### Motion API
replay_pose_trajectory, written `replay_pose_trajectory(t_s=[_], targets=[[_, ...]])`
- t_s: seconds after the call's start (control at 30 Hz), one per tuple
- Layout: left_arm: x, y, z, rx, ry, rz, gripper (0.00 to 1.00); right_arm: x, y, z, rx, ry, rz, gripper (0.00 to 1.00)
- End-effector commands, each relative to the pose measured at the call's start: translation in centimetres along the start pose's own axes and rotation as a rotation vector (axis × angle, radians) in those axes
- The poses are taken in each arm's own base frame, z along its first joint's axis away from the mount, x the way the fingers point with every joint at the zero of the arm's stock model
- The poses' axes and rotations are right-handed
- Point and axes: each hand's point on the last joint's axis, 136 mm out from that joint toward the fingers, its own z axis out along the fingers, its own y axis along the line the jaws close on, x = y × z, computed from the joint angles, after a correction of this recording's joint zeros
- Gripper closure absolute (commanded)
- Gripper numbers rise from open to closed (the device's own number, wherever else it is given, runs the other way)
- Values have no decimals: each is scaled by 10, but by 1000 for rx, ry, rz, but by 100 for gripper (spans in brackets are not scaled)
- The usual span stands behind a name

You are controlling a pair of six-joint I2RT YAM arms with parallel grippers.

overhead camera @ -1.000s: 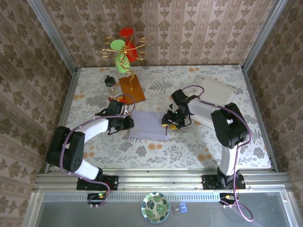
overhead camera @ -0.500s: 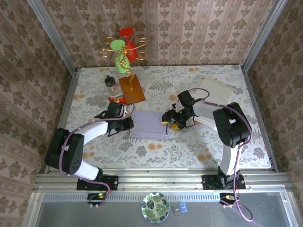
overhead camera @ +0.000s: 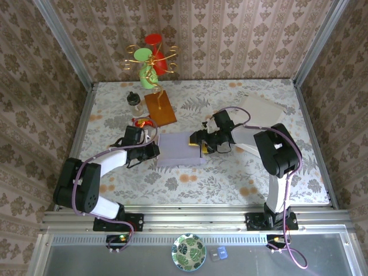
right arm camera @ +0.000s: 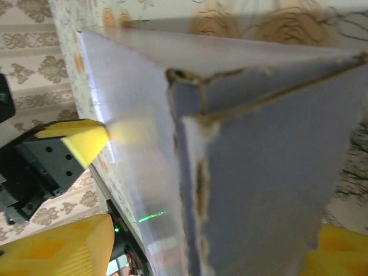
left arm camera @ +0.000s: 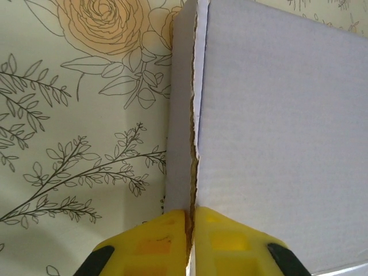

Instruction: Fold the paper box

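- Toward the back left of the counter (overhead camera: 115, 172), behind the paper box (overhead camera: 180, 150), lie an orange-brown board (overhead camera: 160, 107), a small dark-capped jar (overhead camera: 135, 100) and a small red object (overhead camera: 144, 122). The red object is just beside the left arm.
- Against the back wall stands a wire ornament (overhead camera: 150, 57) with red and green discs. A white sheet (overhead camera: 261, 109) lies at the back right, well apart from the box.
- On the near ledge, outside the work area, sits a leaf-patterned plate (overhead camera: 188, 252).
- Nothing lies between the two arms except the box, which sits at mid-counter.
- Counted: one box, two arms, one board, one jar, one ornament, one plate.
- The left end effector (left arm camera: 191, 236) is at the box's left edge, its yellow fingers (left arm camera: 152, 244) pressed together on a thin cardboard edge.
- The right end effector (overhead camera: 201, 144) is at the box's right end. In the right wrist view its yellow fingers (right arm camera: 69, 244) are spread wide, with a raised panel of the box between them.
- The box is pale lavender corrugated card, mostly flat and rectangular, with torn brown fibre showing along its cut edges and a folded corner at the right end.
- The counter's cover is cream with a printed pattern of orange roses and leafy sprigs.
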Motion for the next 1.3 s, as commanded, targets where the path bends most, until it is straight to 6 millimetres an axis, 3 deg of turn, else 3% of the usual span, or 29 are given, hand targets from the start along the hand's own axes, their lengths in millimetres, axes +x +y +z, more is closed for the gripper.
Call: replay_pose_trajectory(t_s=[0.0, 0.3, 0.47, 0.6, 0.77, 0.87, 1.0, 1.13, 1.27], targets=[[41, 48, 7, -160, 113, -103, 90, 3, 14, 8, -73, 20, 3, 31], [32, 40, 6, -123, 82, -99, 87, -4, 44, 9, -133, -42, 49, 42], [10, 22, -12, -91, 1, -42, 73, -5, 41, 4, -100, -47, 159, 58], [-14, -7, -38, -54, -105, 80, 57, -6, 46, -5, -117, -65, 245, 60], [-30, -61, -75, 23, -263, 389, 53, -5, 51, -19, -136, -86, 405, 63], [-28, -89, -97, 78, -332, 571, 51, -2, 49, -28, -139, -82, 531, 64], [-4, -118, -113, 136, -317, 829, 46, 9, 47, -45, -133, -68, 685, 65], [23, -131, -118, 153, -269, 1095, 38, 26, 40, -62, -114, -49, 852, 65], [32, -131, -119, 139, -259, 1258, 30, 39, 38, -72, -136, -27, 962, 65]])
